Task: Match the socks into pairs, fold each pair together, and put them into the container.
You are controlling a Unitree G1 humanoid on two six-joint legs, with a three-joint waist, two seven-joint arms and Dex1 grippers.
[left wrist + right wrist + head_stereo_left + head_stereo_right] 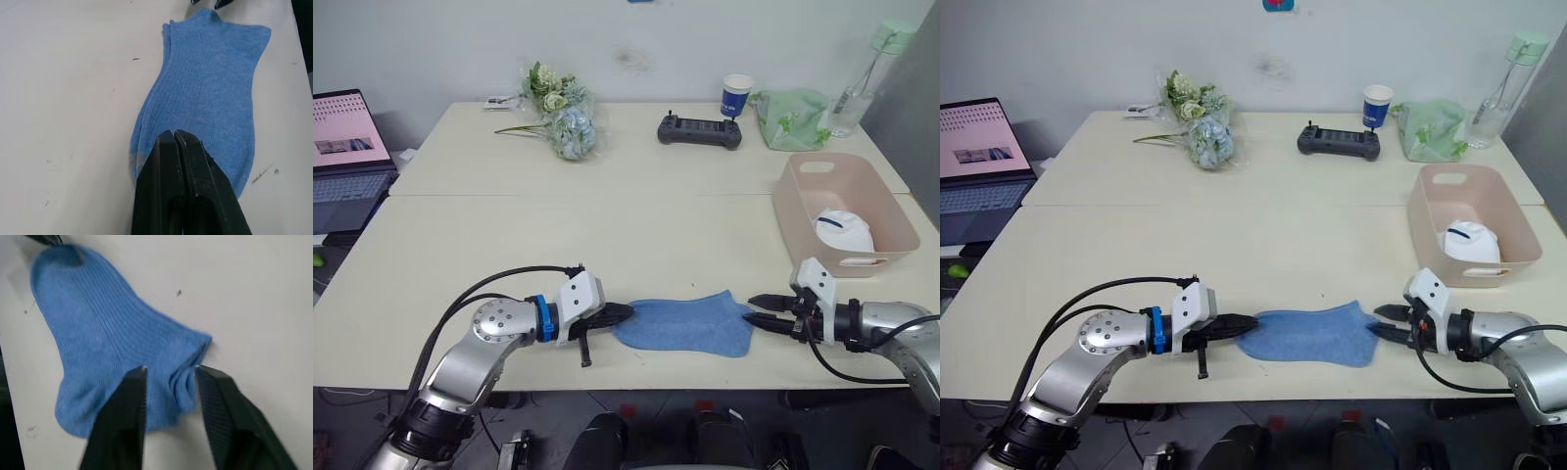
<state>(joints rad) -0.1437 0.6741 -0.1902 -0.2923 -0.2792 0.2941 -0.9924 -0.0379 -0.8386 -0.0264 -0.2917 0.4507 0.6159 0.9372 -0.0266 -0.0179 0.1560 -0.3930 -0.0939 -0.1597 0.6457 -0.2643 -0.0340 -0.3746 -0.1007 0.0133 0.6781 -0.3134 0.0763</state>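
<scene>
We are pressing our left gripper [625, 313], fingers clenched together, on the toe end of the light blue socks [687, 326], which are lying flat near the front edge of the table [607, 225]. Across from it, our right gripper [760, 309] is sitting at the cuff end, its fingers parted around the bunched cuff. Beyond the right gripper, the pink container [803, 211] is holding a folded white pair [845, 233].

Light blue socks [685, 328]: stacked flat near the table's front edge, toe to the robot's left | pale pink tub [800, 217]: upright at right, folded white socks [845, 233] inside
</scene>
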